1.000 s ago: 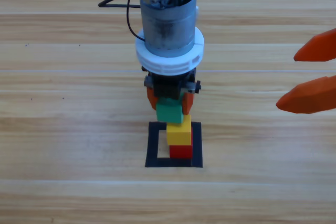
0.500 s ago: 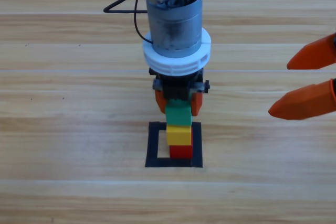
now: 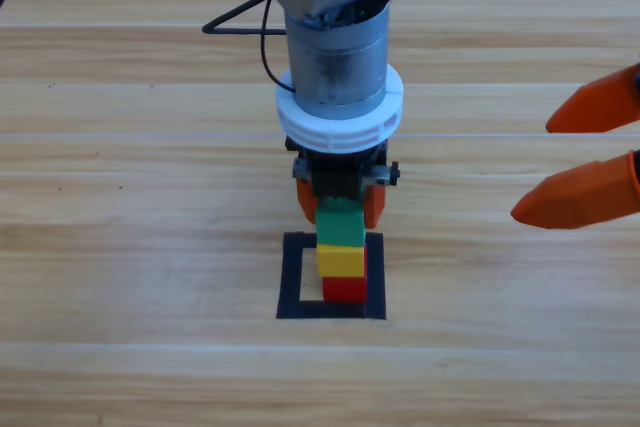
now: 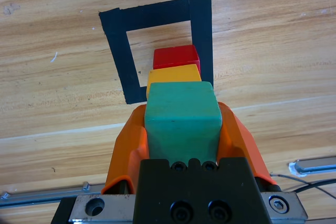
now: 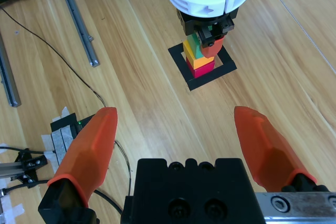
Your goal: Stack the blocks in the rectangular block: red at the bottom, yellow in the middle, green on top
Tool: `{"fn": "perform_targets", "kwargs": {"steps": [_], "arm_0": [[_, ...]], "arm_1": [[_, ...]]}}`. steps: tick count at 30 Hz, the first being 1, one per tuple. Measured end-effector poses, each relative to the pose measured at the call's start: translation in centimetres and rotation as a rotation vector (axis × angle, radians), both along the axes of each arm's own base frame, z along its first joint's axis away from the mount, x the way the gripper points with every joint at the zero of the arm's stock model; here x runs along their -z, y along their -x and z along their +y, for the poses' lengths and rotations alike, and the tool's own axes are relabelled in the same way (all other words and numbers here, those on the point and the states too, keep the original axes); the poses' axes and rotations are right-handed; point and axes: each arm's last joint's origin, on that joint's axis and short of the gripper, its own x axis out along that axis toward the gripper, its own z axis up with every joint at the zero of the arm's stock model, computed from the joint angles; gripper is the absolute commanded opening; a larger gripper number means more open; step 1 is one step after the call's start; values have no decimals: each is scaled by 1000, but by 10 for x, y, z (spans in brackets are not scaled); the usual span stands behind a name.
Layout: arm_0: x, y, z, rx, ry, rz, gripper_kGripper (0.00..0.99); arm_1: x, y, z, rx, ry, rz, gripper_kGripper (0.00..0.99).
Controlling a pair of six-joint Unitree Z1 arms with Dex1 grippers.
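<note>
Green (image 3: 340, 226) sits on yellow (image 3: 340, 260) over red (image 3: 346, 288) inside the rectangular block (image 3: 290, 277), our left gripper (image 3: 340, 199) clamping it; we judge an uneven release could topple the stack; our right gripper (image 3: 580, 152) waits agape beside.

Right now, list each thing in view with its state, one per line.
left gripper: shut on the green cube
right gripper: open, holding nothing, off to the right
green cube: gripped, on the yellow cube
yellow cube: on the red cube
red cube: bottom, inside the tape outline
</note>
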Motion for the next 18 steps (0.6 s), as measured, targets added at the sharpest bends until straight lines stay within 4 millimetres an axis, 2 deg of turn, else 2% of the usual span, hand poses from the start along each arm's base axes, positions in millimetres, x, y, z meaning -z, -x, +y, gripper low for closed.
{"fn": "perform_targets", "kwargs": {"steps": [1,2,3,4,5,15,18], "arm_0": [[0,0,0,0,0,0,98],[0,0,0,0,0,0,316],[0,0,0,0,0,0,680],[0,0,0,0,0,0,911],[0,0,0,-1,0,0,980],[0,1,1,-3,-3,2,990],[-6,2,3,-4,2,-10,990]], "arm_1": [[0,0,0,-1,-1,1,979],[0,0,0,-3,-2,2,979],[0,0,0,-5,-3,4,979],[0,0,0,-7,-4,4,979],[0,0,0,-8,-5,6,979],[0,1,0,-13,-8,8,979],[0,1,1,-21,-14,14,979]]}}
